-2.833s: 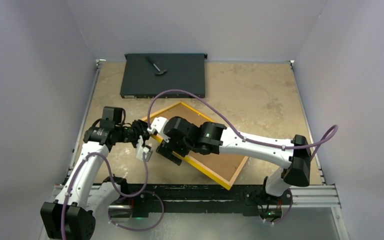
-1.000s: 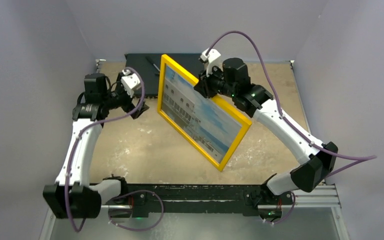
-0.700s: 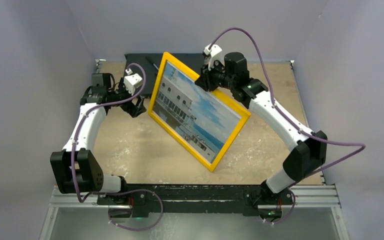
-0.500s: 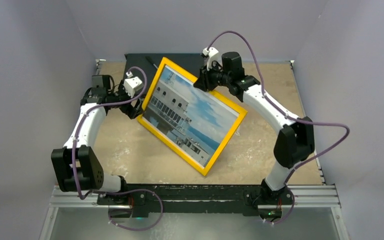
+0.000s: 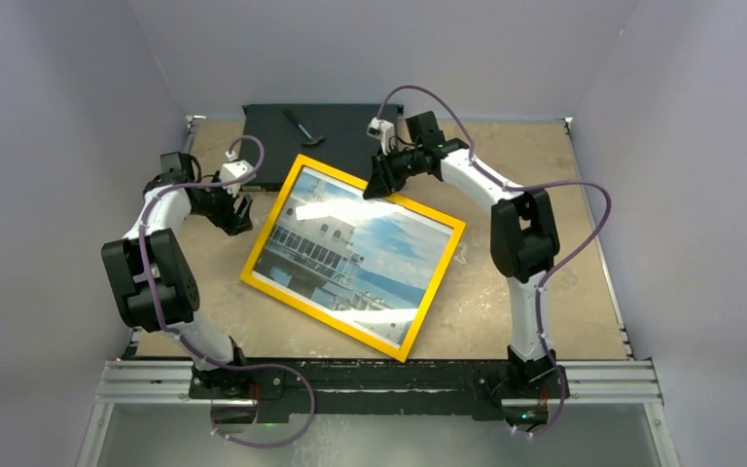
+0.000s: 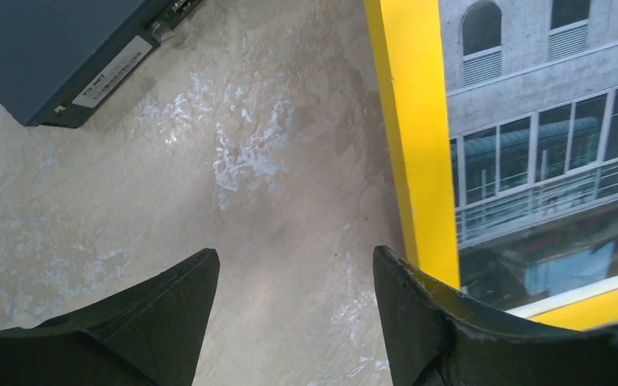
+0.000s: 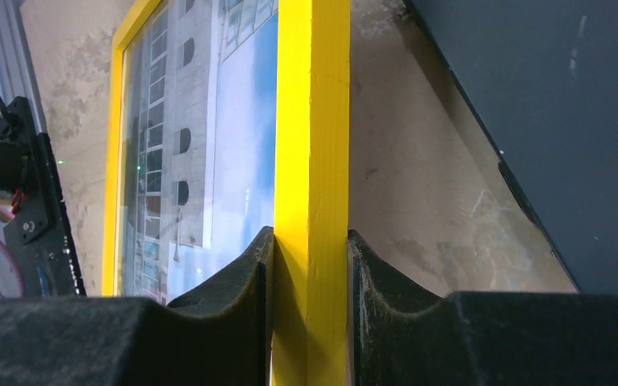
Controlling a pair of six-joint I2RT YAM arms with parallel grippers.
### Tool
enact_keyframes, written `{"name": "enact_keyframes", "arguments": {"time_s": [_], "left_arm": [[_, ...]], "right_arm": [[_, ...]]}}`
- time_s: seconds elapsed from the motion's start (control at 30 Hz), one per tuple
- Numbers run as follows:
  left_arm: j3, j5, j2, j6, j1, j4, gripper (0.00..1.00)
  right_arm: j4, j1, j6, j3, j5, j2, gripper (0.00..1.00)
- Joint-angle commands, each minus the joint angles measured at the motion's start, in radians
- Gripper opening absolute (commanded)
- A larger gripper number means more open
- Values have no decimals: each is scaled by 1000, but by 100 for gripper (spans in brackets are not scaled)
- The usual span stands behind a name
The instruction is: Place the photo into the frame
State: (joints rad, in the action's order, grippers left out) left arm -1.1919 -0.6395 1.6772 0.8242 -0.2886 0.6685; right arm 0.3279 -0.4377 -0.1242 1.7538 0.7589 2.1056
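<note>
Since the photo [image 5: 360, 253] of a pale building under blue sky already shows inside the yellow frame [image 7: 312, 145], the step in hand looks like setting it down. It is face up but tilted, its far edge held up off the table [image 6: 273, 161]. The right gripper [image 7: 310, 241] pinches its far edge. The left gripper [image 6: 294, 265] hangs partly open, empty, just beside it. Next, the right one should release gently.
</note>
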Motion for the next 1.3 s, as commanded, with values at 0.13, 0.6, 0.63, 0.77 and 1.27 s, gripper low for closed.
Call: {"name": "enact_keyframes", "arguments": {"time_s": [0.13,0.6,0.63,0.77,1.27], "left_arm": [[136,111,-23,156,-18,-94,67],[289,95,-118,276,49,-18,65],[303,107,-129,276,66,-21,65],[352,125,-172,257,138,-35,65],[378,174,-178,156,241,-118,64]], "right_arm": [[100,-43,-161,227,108,102,0],[115,-72,-180,305,38,211,0],[124,-72,-186,312,37,216,0],[158,-70,-224,337,-9,237,0],[93,-69,-233,246,-95,240,0]]}}
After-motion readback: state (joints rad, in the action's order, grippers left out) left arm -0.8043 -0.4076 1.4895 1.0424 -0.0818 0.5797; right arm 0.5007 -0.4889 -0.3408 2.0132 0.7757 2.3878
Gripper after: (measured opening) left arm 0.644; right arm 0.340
